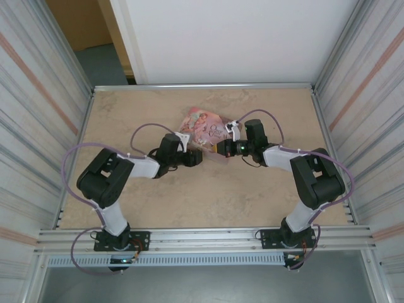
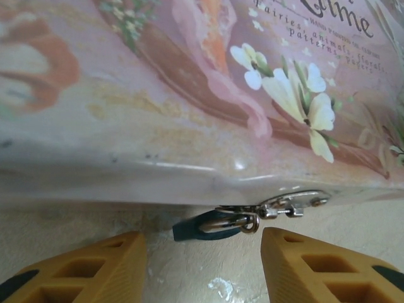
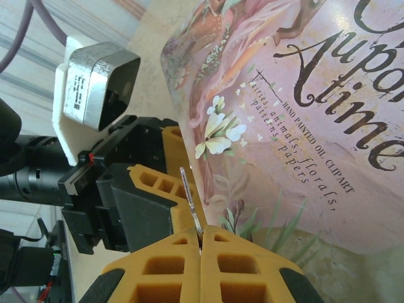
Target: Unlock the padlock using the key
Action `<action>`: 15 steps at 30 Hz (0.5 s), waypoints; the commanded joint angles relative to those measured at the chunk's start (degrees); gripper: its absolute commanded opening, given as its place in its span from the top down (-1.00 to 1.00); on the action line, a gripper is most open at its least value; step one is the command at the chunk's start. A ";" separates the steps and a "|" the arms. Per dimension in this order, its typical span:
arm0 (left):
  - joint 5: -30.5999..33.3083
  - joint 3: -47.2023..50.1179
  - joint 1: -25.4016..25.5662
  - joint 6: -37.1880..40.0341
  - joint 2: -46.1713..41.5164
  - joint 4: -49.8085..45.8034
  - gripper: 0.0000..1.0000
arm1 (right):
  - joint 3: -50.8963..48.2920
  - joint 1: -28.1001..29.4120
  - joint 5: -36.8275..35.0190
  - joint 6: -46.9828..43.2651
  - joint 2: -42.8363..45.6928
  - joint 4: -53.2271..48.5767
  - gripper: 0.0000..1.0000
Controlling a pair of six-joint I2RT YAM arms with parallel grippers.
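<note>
The padlock (image 2: 201,227), tiny and likely light and slippery, will probably swing or twist if nudged; grip its flat teal body. It hangs from the clasp at the near edge of the tin (image 2: 158,113), mid-desk. Left jaws stand apart either side, not touching; right jaws are clamped together on the thin key (image 3: 188,196).
</note>
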State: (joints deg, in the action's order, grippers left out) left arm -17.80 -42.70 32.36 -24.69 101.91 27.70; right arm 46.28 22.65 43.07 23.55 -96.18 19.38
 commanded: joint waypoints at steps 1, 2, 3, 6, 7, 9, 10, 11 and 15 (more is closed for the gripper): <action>-1.23 -1.36 -0.10 -1.21 1.64 4.33 -0.02 | -0.19 1.16 -2.33 0.36 -0.96 -6.10 1.00; -1.18 -1.44 -0.10 -1.54 2.13 4.84 -0.02 | -0.18 1.16 -2.33 0.41 -1.01 -6.10 1.00; -1.25 -1.61 -0.10 -1.75 2.53 5.24 -0.02 | -0.23 1.16 -2.37 0.41 -1.02 -6.10 1.00; -1.58 -2.27 -0.10 -2.55 3.60 5.94 -0.02 | -0.13 1.14 -2.24 0.41 -0.93 -6.10 1.00; -1.73 -2.47 -0.10 -2.77 3.97 6.17 -0.02 | -0.14 1.16 -2.36 0.41 -0.88 -6.10 1.00; -1.88 -2.69 -0.10 -3.28 4.56 6.70 -0.01 | -0.08 1.16 -2.37 0.36 -0.92 -6.10 1.00; -2.05 -2.78 -0.10 -3.51 4.78 6.96 -0.01 | -0.06 1.21 -2.37 0.36 -0.91 -6.10 1.00; -2.19 -2.83 -0.10 -3.67 4.92 7.17 0.00 | -0.05 1.25 -2.38 0.36 -0.86 -6.10 1.00; -2.31 -2.87 0.09 -4.42 5.14 7.63 0.04 | -0.13 1.25 -2.38 0.37 -0.85 -6.10 1.00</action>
State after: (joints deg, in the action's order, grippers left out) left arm -19.09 -43.92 32.36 -27.99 106.32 32.36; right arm 46.39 22.92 42.24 23.55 -96.05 19.16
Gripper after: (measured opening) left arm 0.481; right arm 0.042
